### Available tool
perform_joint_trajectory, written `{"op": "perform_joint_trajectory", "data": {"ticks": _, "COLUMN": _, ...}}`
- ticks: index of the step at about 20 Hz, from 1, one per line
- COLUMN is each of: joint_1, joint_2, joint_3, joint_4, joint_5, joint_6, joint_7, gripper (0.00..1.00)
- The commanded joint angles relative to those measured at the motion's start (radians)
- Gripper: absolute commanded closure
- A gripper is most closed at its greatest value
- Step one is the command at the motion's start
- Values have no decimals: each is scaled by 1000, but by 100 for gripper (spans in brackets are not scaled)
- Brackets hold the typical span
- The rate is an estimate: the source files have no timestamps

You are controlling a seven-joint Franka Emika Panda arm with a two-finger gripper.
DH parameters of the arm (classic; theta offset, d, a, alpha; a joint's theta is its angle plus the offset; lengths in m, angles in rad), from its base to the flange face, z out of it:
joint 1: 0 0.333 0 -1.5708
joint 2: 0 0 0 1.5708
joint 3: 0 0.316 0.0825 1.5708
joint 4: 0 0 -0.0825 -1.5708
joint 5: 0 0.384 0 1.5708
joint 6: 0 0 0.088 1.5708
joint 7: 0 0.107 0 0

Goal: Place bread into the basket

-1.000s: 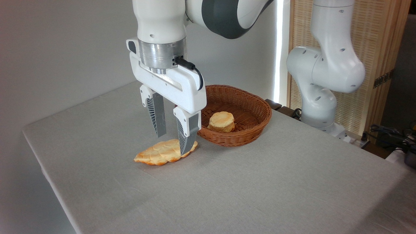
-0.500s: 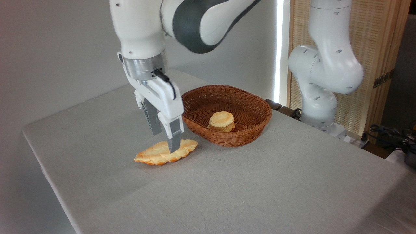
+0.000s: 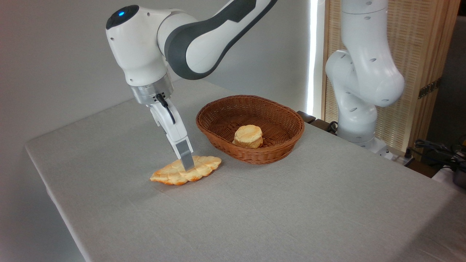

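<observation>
The bread (image 3: 170,175), a flat golden-orange braided loaf, lies on the grey tablecloth just left of the basket (image 3: 271,154). My gripper (image 3: 186,167) points down at the loaf's middle, turned edge-on to the camera. Only the near finger (image 3: 185,157) shows and it hides the far one. Its tip is at the loaf's top surface. The jaws appear to stand open across the loaf, which rests flat on the cloth. The reddish-brown wicker basket sits a short way right of the gripper.
A small round bun (image 3: 248,136) sits inside the basket. The arm's white base column (image 3: 358,109) stands at the table's right rear, with cables (image 3: 435,149) beyond it. The table's left edge (image 3: 43,182) is well away from the loaf.
The gripper has come down and moved left over the loaf while turning about its axis, so the two spread fingers now line up as one. The bread has not moved.
</observation>
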Motion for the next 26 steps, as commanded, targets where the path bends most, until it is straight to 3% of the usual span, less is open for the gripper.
{"op": "perform_joint_trajectory", "data": {"ticks": 1, "joint_1": -20, "joint_2": 27, "joint_3": 13, "joint_4": 6, "joint_5": 40, "joint_6": 29, "joint_7": 27, "gripper": 0}}
{"op": "perform_joint_trajectory", "data": {"ticks": 17, "joint_1": -21, "joint_2": 75, "joint_3": 12, "joint_4": 12, "joint_5": 51, "joint_6": 35, "joint_7": 26, "gripper": 0}}
{"op": "perform_joint_trajectory", "data": {"ticks": 22, "joint_1": -41, "joint_2": 86, "joint_3": 12, "joint_4": 10, "joint_5": 50, "joint_6": 33, "joint_7": 15, "gripper": 0}}
{"op": "perform_joint_trajectory", "data": {"ticks": 23, "joint_1": -41, "joint_2": 86, "joint_3": 13, "joint_4": 10, "joint_5": 51, "joint_6": 30, "joint_7": 17, "gripper": 5}}
{"op": "perform_joint_trajectory", "data": {"ticks": 26, "joint_1": -41, "joint_2": 84, "joint_3": 13, "joint_4": 10, "joint_5": 51, "joint_6": 26, "joint_7": 20, "gripper": 53}}
